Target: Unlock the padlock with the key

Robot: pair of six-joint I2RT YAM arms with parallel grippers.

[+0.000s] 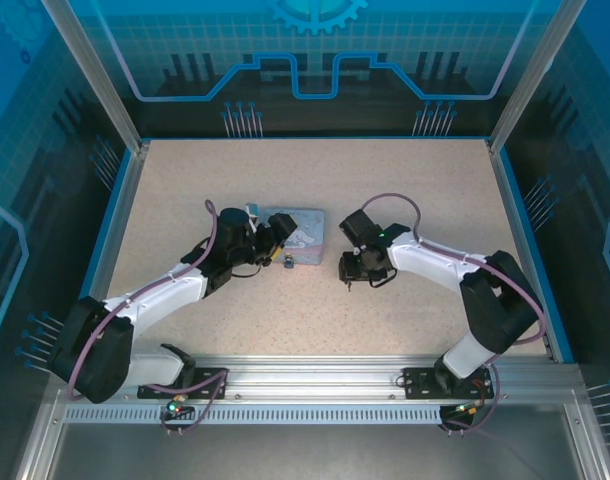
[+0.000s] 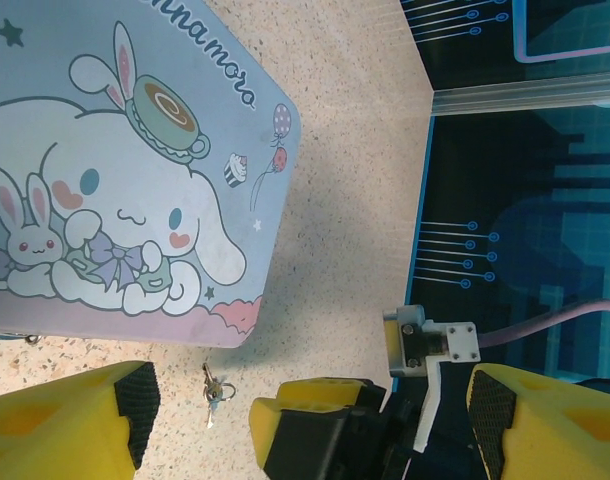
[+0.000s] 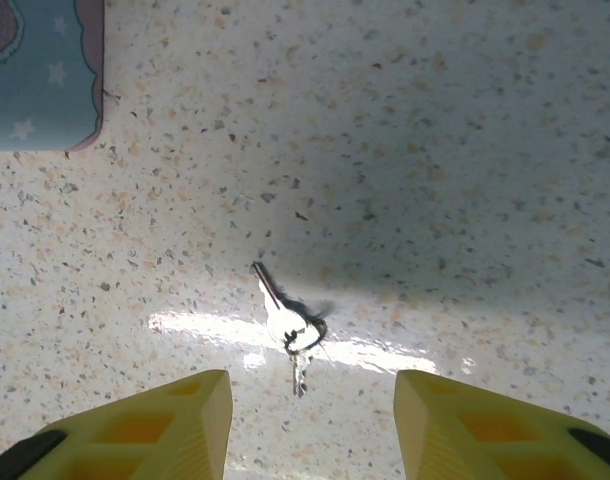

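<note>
Silver metal, the small thin key (image 3: 288, 330) lies flat on the speckled surface (image 3: 465, 150) under the part-open, empty right gripper (image 3: 312, 400), with the left gripper (image 2: 315, 400) wide by the pale blue tin (image 2: 135, 150); closing could skid it away.

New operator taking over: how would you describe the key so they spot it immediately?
Find the pale blue cartoon tin mid-table. Just off its near right corner, on the bare speckled tabletop under the open right tool, lies the key. It is small and silver, a thin blade on a little ring, unlike anything nearby.
</note>
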